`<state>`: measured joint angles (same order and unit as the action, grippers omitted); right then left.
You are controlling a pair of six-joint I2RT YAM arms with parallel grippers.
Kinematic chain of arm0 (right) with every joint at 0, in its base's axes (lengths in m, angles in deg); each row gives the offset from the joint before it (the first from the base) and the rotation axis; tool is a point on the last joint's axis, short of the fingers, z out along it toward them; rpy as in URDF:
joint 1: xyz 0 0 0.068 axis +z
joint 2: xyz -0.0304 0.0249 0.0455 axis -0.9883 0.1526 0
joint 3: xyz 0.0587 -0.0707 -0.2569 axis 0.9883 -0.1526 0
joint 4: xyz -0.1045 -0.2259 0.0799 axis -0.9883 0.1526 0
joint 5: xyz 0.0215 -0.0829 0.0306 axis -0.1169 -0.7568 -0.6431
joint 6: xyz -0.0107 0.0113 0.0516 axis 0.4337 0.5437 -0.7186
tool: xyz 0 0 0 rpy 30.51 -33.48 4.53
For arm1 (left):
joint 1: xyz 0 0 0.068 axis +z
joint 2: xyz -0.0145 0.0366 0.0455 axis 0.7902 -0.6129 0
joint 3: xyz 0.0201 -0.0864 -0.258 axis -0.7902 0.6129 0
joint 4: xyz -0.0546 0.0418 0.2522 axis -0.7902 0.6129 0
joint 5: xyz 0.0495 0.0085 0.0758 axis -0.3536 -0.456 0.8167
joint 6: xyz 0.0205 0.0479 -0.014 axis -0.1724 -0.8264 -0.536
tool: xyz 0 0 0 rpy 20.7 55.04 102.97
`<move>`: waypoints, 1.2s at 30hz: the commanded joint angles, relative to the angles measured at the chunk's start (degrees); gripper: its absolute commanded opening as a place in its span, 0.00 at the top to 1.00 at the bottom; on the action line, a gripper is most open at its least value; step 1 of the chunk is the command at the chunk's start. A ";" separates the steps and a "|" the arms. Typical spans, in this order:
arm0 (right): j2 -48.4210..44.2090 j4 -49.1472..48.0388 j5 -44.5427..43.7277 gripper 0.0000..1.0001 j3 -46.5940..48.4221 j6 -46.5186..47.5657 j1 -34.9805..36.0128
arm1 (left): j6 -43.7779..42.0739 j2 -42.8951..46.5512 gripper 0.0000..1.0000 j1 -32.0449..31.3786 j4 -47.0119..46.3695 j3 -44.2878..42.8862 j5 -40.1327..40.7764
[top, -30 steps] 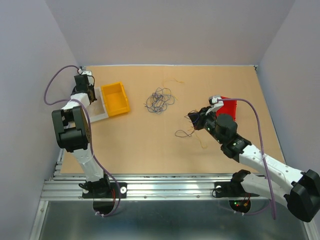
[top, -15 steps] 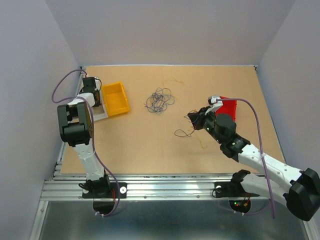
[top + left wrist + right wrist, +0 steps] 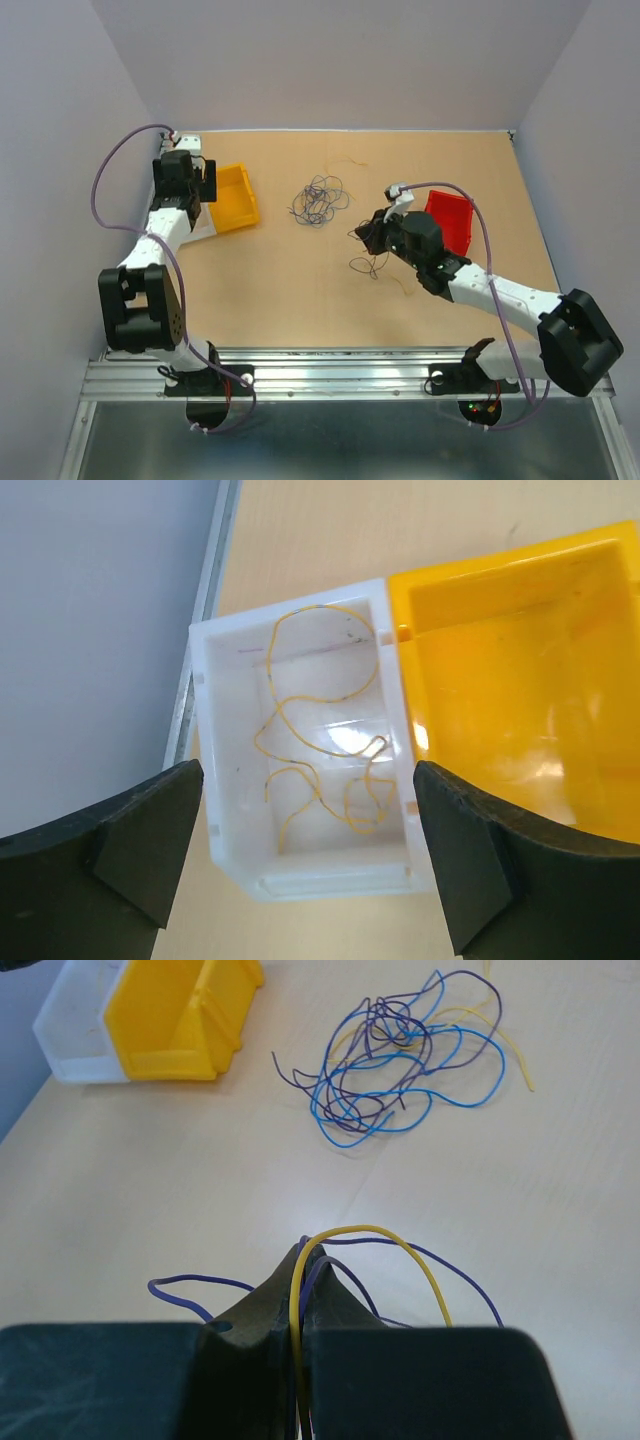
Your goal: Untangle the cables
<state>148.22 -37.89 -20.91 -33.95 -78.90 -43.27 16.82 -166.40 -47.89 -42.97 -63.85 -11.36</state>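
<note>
The cables [image 3: 318, 200] lie as a loose tangle of blue, purple and yellow strands [image 3: 400, 1050] in the middle of the table. My right gripper [image 3: 366, 234] is shut on a yellow cable [image 3: 400, 1245] and purple cables [image 3: 190, 1285], which arch out of its tips [image 3: 303, 1255] and trail onto the table [image 3: 368, 266]. My left gripper [image 3: 188, 180] hangs open [image 3: 305, 780] over a white bin [image 3: 205, 730]. One yellow cable [image 3: 300, 698] lies loose inside that bin, and nothing is between the jaws.
A yellow bin [image 3: 232, 197] stands against the white bin's right side [image 3: 520, 680]. A red bin [image 3: 450, 222] sits just beyond my right arm. The table's left edge and the wall run beside the white bin [image 3: 195, 670].
My left gripper has opened and shifted a little right, over the white bin. My right gripper has moved left with its cables still pinched.
</note>
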 commanded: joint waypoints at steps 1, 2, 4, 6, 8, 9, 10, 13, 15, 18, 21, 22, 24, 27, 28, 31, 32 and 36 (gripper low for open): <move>3.04 -6.84 6.40 0.99 5.45 -0.39 0.37 | -1.72 10.05 0.01 -3.52 -4.28 5.21 -0.35; 4.61 -7.19 6.84 0.99 5.98 -0.92 0.37 | -1.81 14.68 0.01 -4.13 -4.89 6.44 -1.05; 6.56 -8.42 7.45 1.00 7.47 -2.33 0.45 | -2.77 19.71 0.02 -7.12 -5.25 8.55 -8.03; 9.27 -9.03 7.72 0.99 8.44 -3.21 0.37 | -3.30 26.98 0.03 -8.09 -5.25 11.19 -16.92; 11.21 -9.74 8.51 0.99 9.94 -3.91 0.45 | -4.35 32.88 0.05 -9.58 -5.16 13.12 -31.15; 12.70 -9.83 8.77 1.00 10.55 -4.17 0.45 | -4.79 34.31 0.05 -10.46 -5.25 13.65 -35.55; 13.50 -9.92 9.38 0.99 11.34 -4.09 0.45 | -5.84 36.59 0.05 -11.95 -6.47 14.79 -42.99; 15.00 -10.53 10.70 0.99 12.22 -4.35 0.54 | -7.17 38.80 0.05 -15.12 -12.17 17.95 -51.32; 15.09 -11.14 12.28 0.99 12.23 -4.09 0.63 | -6.90 38.64 0.04 -18.98 -19.73 20.85 -50.72; 14.74 -12.11 12.91 1.00 11.79 -4.35 0.81 | -8.40 33.73 0.08 -23.99 -24.32 21.30 -50.45; 14.21 -12.64 12.73 1.00 11.35 -4.79 1.07 | -12.00 27.48 0.13 -29.35 -27.29 20.86 -47.56; 13.95 -12.82 12.64 1.00 11.17 -4.70 1.07 | -12.96 26.25 0.13 -30.67 -28.53 21.21 -46.07; 13.69 -12.99 12.73 0.99 10.91 -4.88 1.16 | -14.89 22.91 0.14 -34.02 -31.69 22.18 -41.69; 13.42 -13.08 12.82 0.99 10.73 -4.97 1.24 | -15.26 18.87 0.17 -35.69 -34.95 22.01 -39.12; 13.33 -13.08 12.82 1.00 10.65 -5.05 1.33 | -15.00 18.07 0.18 -36.13 -35.13 21.66 -38.24; 13.24 -13.26 12.73 1.00 10.56 -5.14 1.33 | -14.47 15.61 0.27 -36.22 -35.66 21.12 -38.14; 13.33 -13.26 13.08 1.00 10.73 -5.23 1.42 | -14.03 14.82 0.34 -36.31 -36.97 21.47 -38.06; 14.12 -13.43 14.05 0.99 11.35 -5.23 1.77 | -12.80 13.50 0.72 -36.57 -37.86 20.78 -31.85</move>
<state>163.57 -46.96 -8.39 -25.32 -83.88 -42.48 3.35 -152.67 -84.02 -74.77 -41.30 -48.87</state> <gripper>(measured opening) 0.025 0.441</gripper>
